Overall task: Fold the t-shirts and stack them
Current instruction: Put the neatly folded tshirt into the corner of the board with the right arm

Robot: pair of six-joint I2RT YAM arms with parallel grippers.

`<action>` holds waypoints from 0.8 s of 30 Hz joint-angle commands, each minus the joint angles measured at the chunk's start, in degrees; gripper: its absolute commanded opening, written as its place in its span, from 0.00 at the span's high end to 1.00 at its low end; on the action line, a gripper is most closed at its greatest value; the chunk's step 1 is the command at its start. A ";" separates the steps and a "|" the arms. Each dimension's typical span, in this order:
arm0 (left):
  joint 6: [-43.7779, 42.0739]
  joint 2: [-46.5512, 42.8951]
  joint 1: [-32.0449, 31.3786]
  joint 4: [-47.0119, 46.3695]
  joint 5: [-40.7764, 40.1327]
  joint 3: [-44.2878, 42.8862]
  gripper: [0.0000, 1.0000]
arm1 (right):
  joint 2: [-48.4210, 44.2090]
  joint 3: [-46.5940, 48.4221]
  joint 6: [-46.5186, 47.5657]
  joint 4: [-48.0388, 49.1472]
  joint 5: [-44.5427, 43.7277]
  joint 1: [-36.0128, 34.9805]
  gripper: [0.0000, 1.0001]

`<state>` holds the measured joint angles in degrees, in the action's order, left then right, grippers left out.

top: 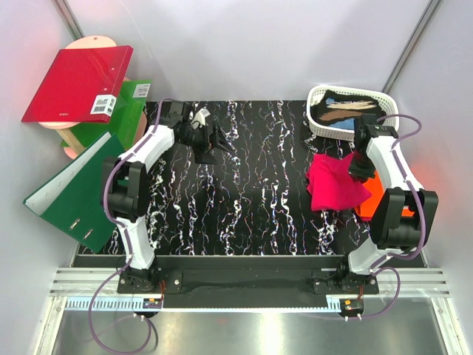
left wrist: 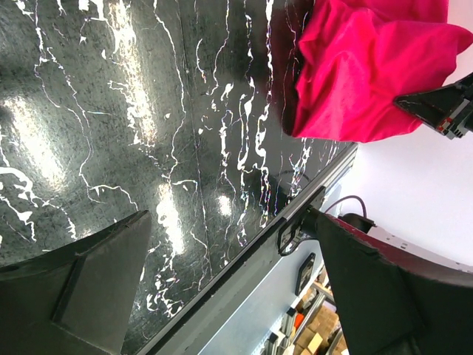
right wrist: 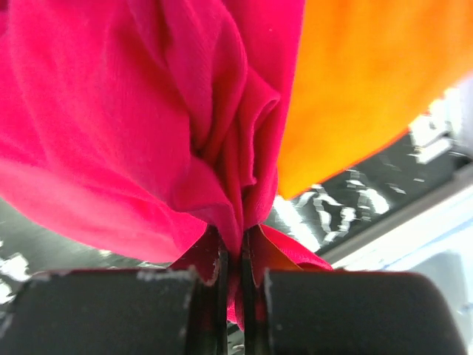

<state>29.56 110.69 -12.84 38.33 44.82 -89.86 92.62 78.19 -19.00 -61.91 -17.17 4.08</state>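
Pink t-shirt (top: pixel 334 185) clamped in right claw (right wrist: pixel 235 251).
Left claw (left wrist: pixel 229 288) held wide apart; label (top: pixel 103 105) on red binder (top: pixel 70 85) is unreadable.

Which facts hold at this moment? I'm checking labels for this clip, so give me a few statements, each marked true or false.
1. The right end effector is shut on the pink shirt. True.
2. The left end effector grips the orange shirt. False: it is open and empty, over the far left part of the table.
3. The orange shirt lies next to the pink shirt on the right side of the table. True.
4. The white basket stands at the near left corner. False: it stands at the far right corner.
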 commanded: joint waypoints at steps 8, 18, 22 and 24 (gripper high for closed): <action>-1.00 0.84 -0.25 -1.85 3.26 -2.60 0.01 | -1.30 1.96 5.12 -1.99 -11.75 5.41 1.00; -1.17 1.45 -0.25 -1.59 3.35 -2.42 0.01 | -2.53 4.25 6.61 -0.58 -14.73 9.98 1.00; -1.26 1.54 -0.25 -1.41 3.52 -2.51 0.01 | -1.57 5.30 6.44 -0.58 -15.70 12.88 1.00; -1.26 1.63 -0.25 -1.33 3.52 -2.60 0.01 | -1.04 5.22 6.00 -0.58 -17.36 14.03 1.00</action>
<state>29.32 112.16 -12.91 37.82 46.26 -90.02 92.62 80.51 -12.80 -63.18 -28.10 15.88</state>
